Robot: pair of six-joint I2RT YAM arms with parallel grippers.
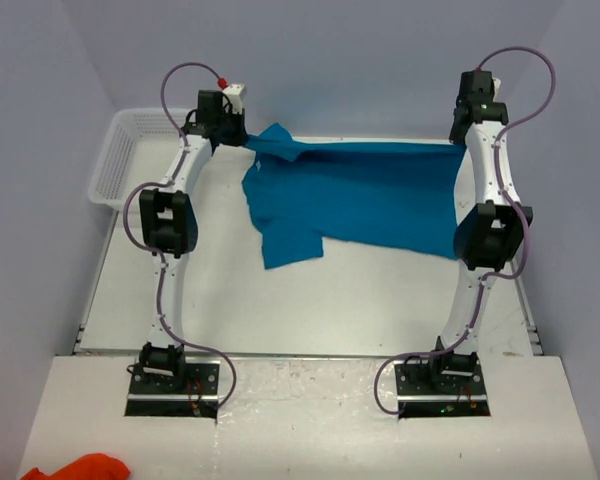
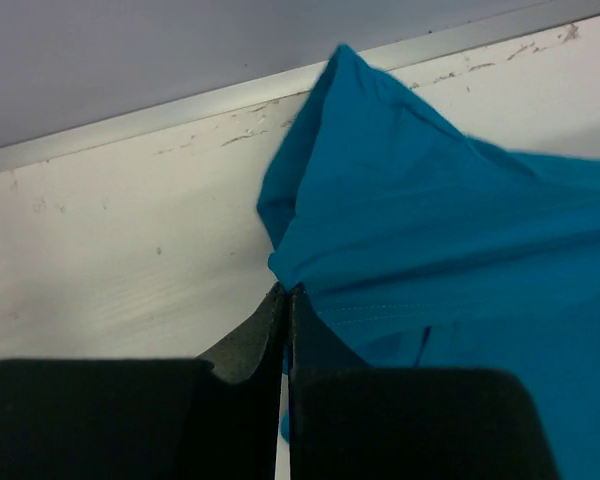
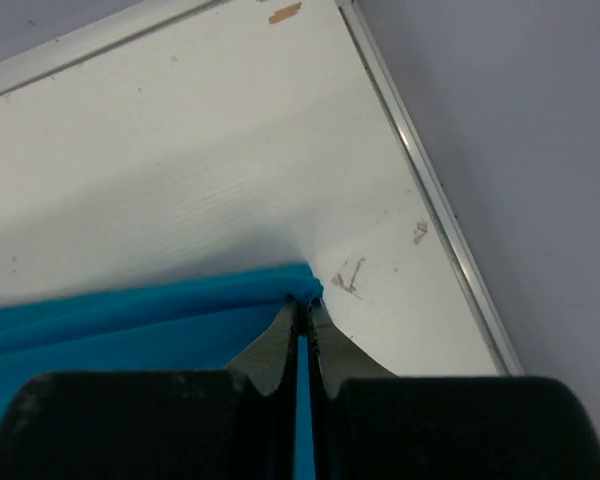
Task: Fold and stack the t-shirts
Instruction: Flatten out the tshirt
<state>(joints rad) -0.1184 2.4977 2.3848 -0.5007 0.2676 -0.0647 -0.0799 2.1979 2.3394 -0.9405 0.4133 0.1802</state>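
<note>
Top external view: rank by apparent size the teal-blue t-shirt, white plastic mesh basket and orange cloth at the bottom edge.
1. teal-blue t-shirt
2. white plastic mesh basket, partly hidden
3. orange cloth, cropped by the frame: true size unsure

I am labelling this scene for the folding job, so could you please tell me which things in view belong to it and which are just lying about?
Belongs to the job: teal-blue t-shirt; left gripper, shut on one end of it; right gripper, shut on the other end.
Just lying about: white mesh basket, far left; orange cloth, near left edge.
</note>
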